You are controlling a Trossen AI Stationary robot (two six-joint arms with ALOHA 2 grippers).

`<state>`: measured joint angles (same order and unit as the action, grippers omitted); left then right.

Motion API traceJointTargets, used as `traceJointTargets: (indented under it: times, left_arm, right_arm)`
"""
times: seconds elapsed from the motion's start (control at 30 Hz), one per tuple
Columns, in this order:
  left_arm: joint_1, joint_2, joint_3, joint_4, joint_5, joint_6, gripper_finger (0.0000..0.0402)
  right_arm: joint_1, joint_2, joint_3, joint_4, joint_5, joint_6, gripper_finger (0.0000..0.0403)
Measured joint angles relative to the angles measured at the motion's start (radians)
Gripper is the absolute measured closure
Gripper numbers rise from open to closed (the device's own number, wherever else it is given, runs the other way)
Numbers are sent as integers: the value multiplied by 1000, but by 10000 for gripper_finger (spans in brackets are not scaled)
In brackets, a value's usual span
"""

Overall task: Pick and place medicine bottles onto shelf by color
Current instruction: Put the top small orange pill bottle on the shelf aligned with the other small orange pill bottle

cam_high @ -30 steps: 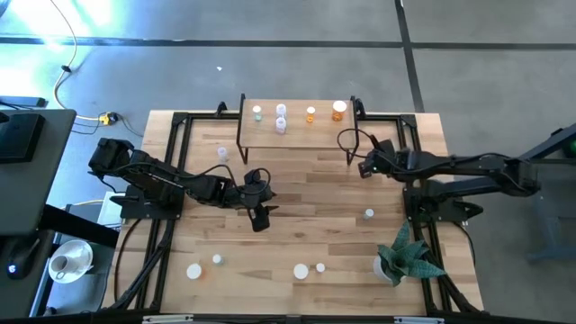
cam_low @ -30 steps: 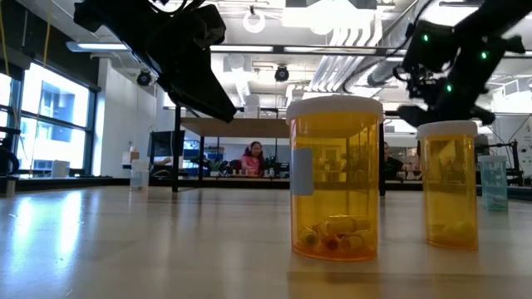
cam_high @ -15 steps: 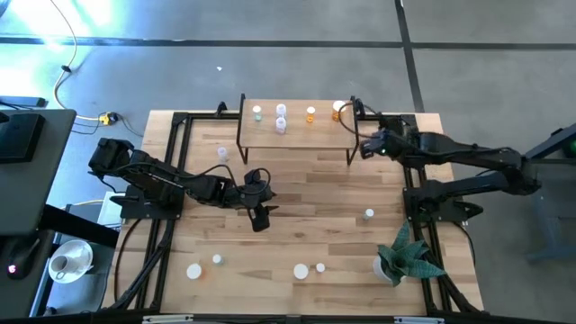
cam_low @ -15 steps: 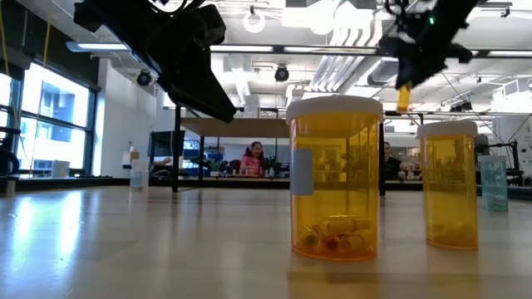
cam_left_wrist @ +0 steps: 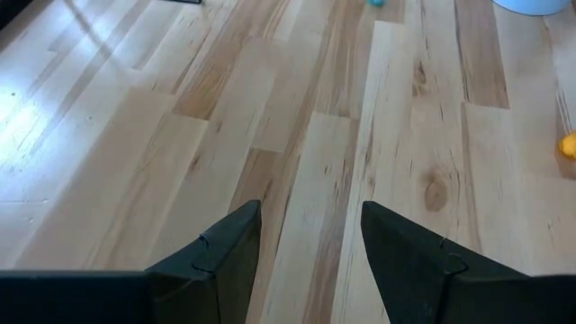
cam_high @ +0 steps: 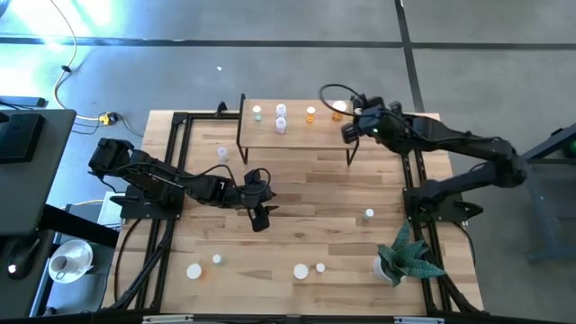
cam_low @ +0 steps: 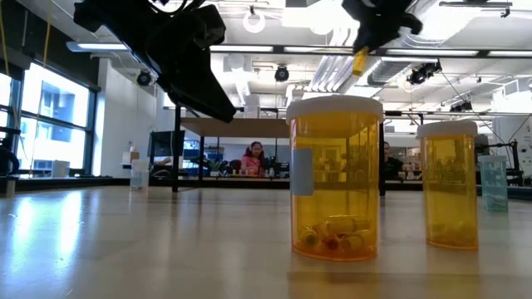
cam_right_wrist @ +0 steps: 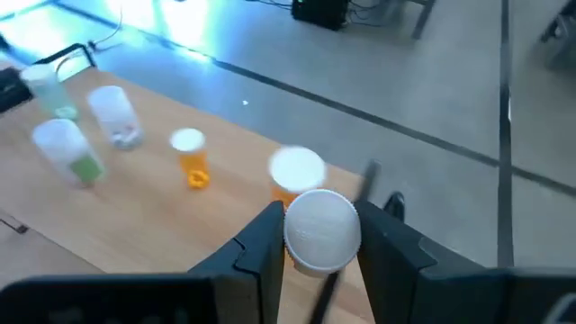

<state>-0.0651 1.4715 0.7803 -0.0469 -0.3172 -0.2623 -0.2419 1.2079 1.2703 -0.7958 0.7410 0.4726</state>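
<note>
The shelf (cam_high: 297,133) stands at the table's far edge. On it are a pale green bottle (cam_high: 257,112), two whitish bottles (cam_high: 281,117), a small orange bottle (cam_high: 310,114) and a large orange bottle (cam_high: 337,110). My right gripper (cam_high: 347,130) is above the shelf's right end, shut on a small orange bottle (cam_low: 360,61) with a white cap. My left gripper (cam_high: 261,219) is open and empty over the middle of the table; the left wrist view shows only bare wood between its fingers (cam_left_wrist: 225,261). My right gripper pinches the small orange bottle between its two fingers (cam_right_wrist: 261,241), at the level of the white cap (cam_right_wrist: 322,229). The fingers point outward and down at a slant. The bottle hangs below them, nearly upright, cap up, lifted clear above the shelf.
Loose bottles stand on the table: one at the far left (cam_high: 222,153), one at the right (cam_high: 369,213), several along the near edge (cam_high: 301,270). A potted plant (cam_high: 405,256) stands at the near right. Two large orange bottles (cam_low: 336,178) fill the low view.
My right gripper has risen and gone toward the table's far edge and a little left, from beside the shelf's right leg to above the shelf's right end. It has carried the small orange bottle along, still shut on it.
</note>
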Motion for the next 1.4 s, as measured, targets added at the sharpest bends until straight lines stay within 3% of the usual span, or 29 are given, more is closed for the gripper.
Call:
traceJointTargets:
  times: [0.2,0.57,0.93,1.4]
  left_arm:
    - [-1,0,0,-1,23,0,220]
    - [-1,0,0,-1,46,1,220]
    - [-1,0,0,-1,46,1,220]
    - [-1,0,0,-9,45,-15,220]
  right_arm:
    - [-4,155,140,0,-69,-128,297]
    - [-88,330,223,80,-375,-259,297]
    - [-95,435,223,145,-467,-350,297]
    - [-171,472,221,154,-613,-420,297]
